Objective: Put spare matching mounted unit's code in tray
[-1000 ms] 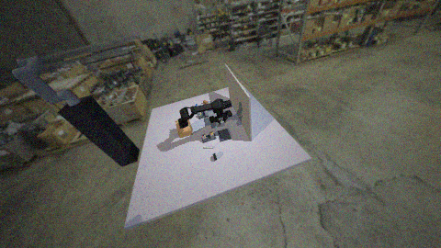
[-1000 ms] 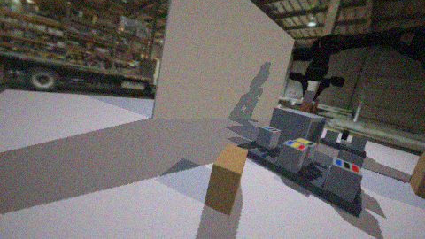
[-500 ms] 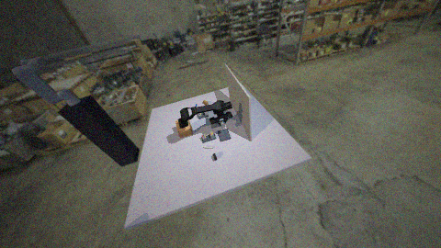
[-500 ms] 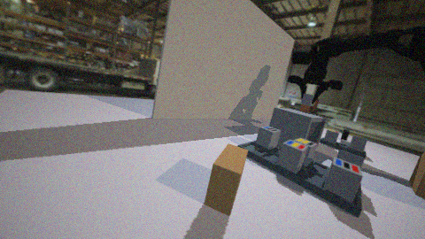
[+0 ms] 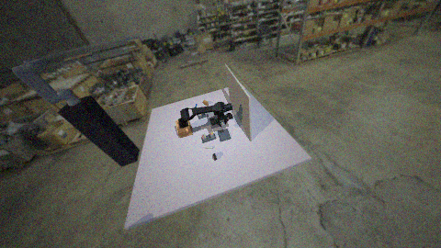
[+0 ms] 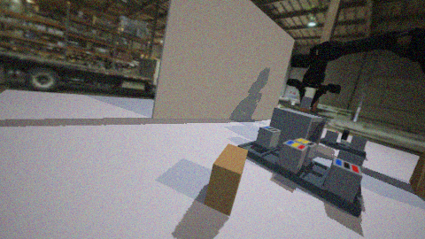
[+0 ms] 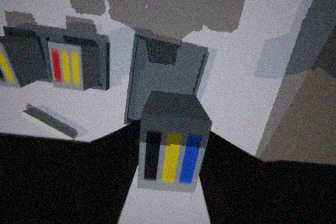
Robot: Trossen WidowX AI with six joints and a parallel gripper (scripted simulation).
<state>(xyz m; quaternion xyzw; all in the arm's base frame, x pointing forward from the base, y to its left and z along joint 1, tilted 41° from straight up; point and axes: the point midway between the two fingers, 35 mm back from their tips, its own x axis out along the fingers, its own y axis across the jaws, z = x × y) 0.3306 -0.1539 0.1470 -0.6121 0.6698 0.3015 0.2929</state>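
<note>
My gripper (image 6: 310,94) (image 7: 170,126) is shut on a grey spare with black, yellow and blue stripes (image 7: 172,159), held up off the table. In the wrist view it overlaps the near edge of the dark grey tray (image 7: 161,82) (image 5: 224,135). A rack beside the tray holds a red-yellow-yellow spare (image 7: 66,66) and a red-black-yellow spare (image 7: 0,65). In the exterior view another dark rack (image 6: 276,166) bears striped grey units, one blue-black-red (image 6: 345,179), one with yellow, blue and red patches (image 6: 294,155). I cannot tell which unit is the mounted one or read its back code.
A large grey box (image 6: 289,124) stands behind the front rack. A tall upright panel (image 5: 243,106) (image 6: 221,53) rises near the arm. An orange block (image 6: 227,179), a thin grey bar (image 7: 51,121) and a small dark object (image 5: 214,156) are on the table.
</note>
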